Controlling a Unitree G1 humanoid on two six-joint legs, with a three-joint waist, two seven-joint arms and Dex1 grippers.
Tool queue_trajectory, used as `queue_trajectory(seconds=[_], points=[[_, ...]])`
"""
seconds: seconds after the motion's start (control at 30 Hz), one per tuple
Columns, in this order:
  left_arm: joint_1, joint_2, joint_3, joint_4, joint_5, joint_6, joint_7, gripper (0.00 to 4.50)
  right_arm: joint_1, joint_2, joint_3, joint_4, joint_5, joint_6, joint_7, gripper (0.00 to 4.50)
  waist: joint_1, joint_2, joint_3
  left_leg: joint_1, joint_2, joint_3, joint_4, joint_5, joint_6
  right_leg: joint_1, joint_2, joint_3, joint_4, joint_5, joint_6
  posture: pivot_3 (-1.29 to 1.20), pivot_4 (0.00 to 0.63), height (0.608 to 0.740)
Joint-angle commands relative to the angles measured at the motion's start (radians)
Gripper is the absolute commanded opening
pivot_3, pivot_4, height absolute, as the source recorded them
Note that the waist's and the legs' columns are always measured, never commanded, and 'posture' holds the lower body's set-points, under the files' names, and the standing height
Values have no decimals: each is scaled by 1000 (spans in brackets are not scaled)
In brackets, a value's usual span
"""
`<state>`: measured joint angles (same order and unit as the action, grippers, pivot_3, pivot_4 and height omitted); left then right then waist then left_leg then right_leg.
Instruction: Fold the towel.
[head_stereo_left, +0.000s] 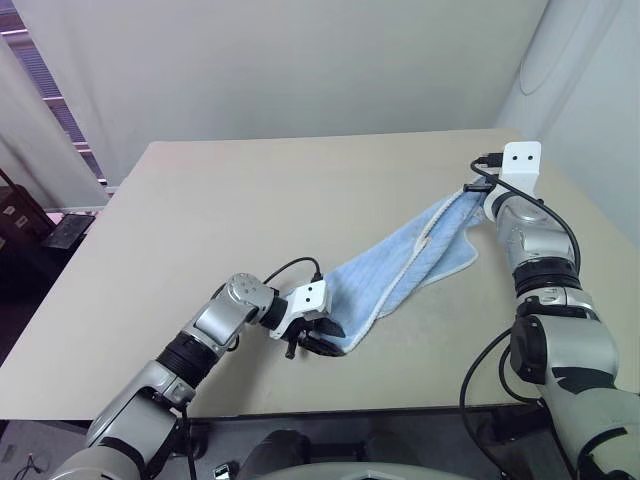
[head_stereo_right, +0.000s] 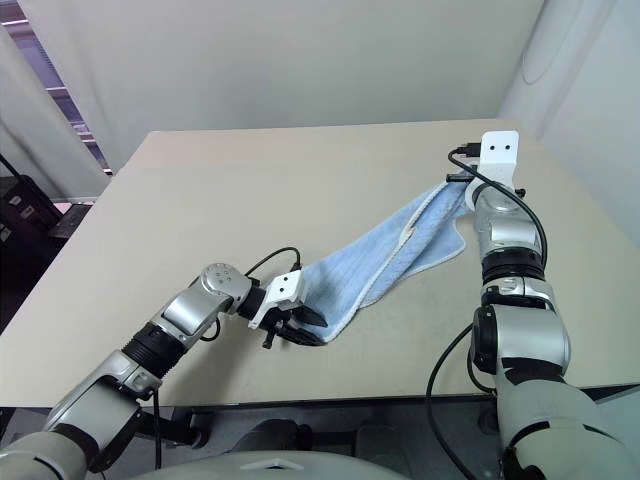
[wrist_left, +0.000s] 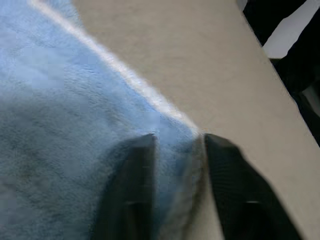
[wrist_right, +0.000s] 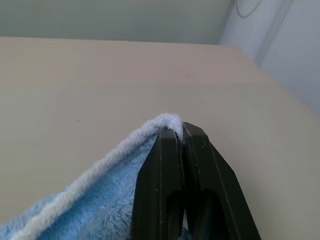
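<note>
A: Item one, the towel (head_stereo_left: 405, 265). Location?

B: Light blue, white stitched edging. It stretches as a long sagging band across the beige surface (head_stereo_left: 250, 200), from the near centre up toward the far right corner. The middle part lies bunched on the surface; the far right end is lifted clear of it.

A: Item two, right gripper (wrist_right: 181, 131). State?

B: Pressed together on the towel's white-edged corner. In the right wrist view the two black fingers (wrist_right: 207, 165) meet with only the stitched edge pinched between them at the tips. It holds that corner raised above the far right part of the surface.

A: Item three, left gripper (wrist_left: 179, 150). State?

B: Partly open, straddling the towel's near end. In the left wrist view one finger (wrist_left: 132, 175) sits on the blue pile and the other (wrist_left: 235, 175) just past the white edge, over bare surface, with cloth filling the gap between them. Whether they press the cloth firmly I cannot tell.

A: Its position?

B: Low, at the near centre of the surface, at the towel's lower corner, well apart from the right gripper.
</note>
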<state>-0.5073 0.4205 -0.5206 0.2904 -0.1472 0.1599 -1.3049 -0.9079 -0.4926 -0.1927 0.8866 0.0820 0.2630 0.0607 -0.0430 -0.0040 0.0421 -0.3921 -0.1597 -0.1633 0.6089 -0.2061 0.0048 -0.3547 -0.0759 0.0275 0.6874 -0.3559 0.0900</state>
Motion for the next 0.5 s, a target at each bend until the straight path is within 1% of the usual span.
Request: queue_trajectory(seconds=[0.03,0.2,0.3,0.4,0.47,0.5], points=[[-4,-12,8,82,70,-135,39,1620,-6,-15,-2,-60,-7,2,5,0,0,0,0,0,0,0,0,0,0,0,0,0,0,0,0,0,0,740],[-21,-53,-5,181,123,-203,78,1620,-3,-15,-1,-72,-9,9,8,0,5,1,-1,0,0,0,3,0,0,2,0,0,0,0,0,0,0,740],[-23,-66,-13,203,133,-187,70,1620,-4,-16,1,-70,-11,9,8,0,11,2,-1,0,-1,0,5,0,0,3,-1,0,0,0,0,0,0,740],[-24,-63,-20,204,133,-161,48,998,-8,-17,1,-71,-10,12,11,0,16,2,-1,0,-2,0,5,0,0,3,-1,0,0,1,0,0,0,740],[-22,-56,-21,197,128,-147,28,422,-10,-18,0,-71,-10,13,12,0,23,2,-1,0,-2,0,5,0,0,3,-1,0,0,2,-1,0,0,740],[-22,-54,-23,194,129,-137,24,58,-9,-18,0,-71,-10,12,12,0,24,2,-1,0,-2,0,5,0,0,3,-1,0,0,2,-1,0,0,740]])
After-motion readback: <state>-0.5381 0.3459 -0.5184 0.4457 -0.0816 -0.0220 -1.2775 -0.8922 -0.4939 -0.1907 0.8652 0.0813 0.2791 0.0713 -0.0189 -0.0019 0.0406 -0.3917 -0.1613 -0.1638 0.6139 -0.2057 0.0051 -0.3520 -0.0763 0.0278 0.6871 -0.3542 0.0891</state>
